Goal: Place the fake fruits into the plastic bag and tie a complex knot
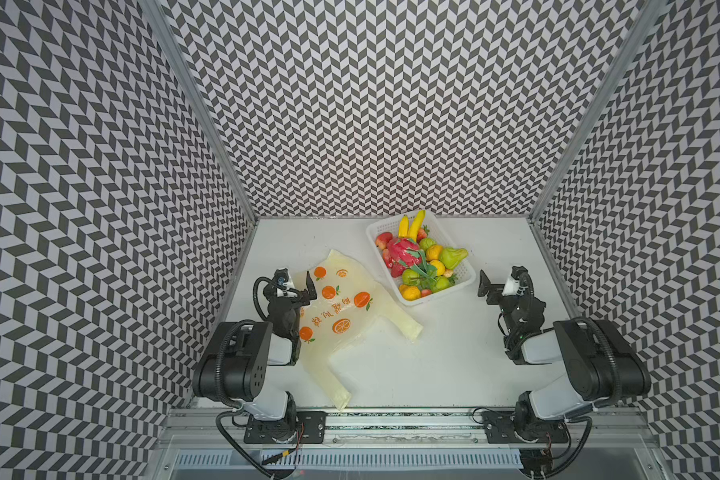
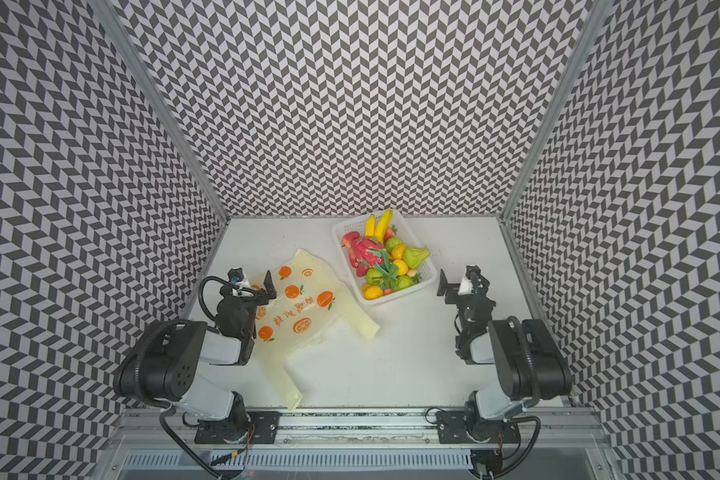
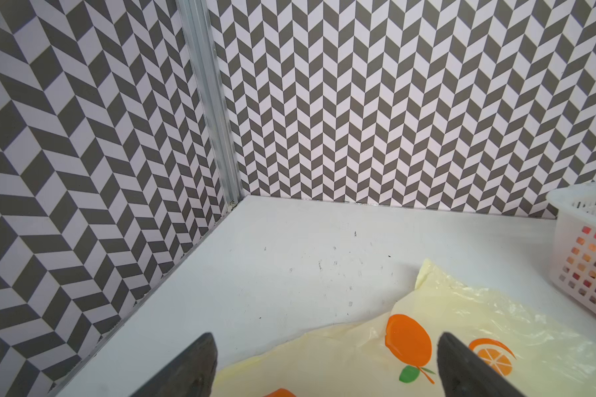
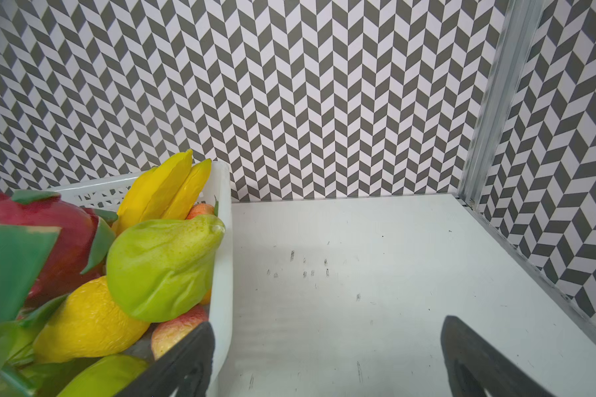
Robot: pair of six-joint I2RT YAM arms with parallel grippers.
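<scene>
The left arm [image 1: 242, 365] and right arm [image 1: 599, 365] have black joints, pale grey links and ribbed black conduits [image 1: 225, 345]; the left pincer [image 1: 296, 282] and right pincer [image 1: 499, 282] are black; screwed black base plates [image 1: 285, 428] sit at six o'clock.

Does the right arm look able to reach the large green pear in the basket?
Probably yes: the right gripper stands open beside the basket, and the large green pear lies on top, uncovered, by that side.

White perforated basket [image 1: 460, 286] at table's [image 1: 445, 361] far middle, turned askew. Table white, matte; small dark marks [image 4: 305, 271], perhaps scuffs, near basket. Grey-white chevron walls [image 1: 391, 104] on three sides. Aluminium posts [image 1: 200, 108] at back corners. Metal rail [image 1: 400, 419] along front edge, slotted strip [image 1: 350, 459] below it.
</scene>
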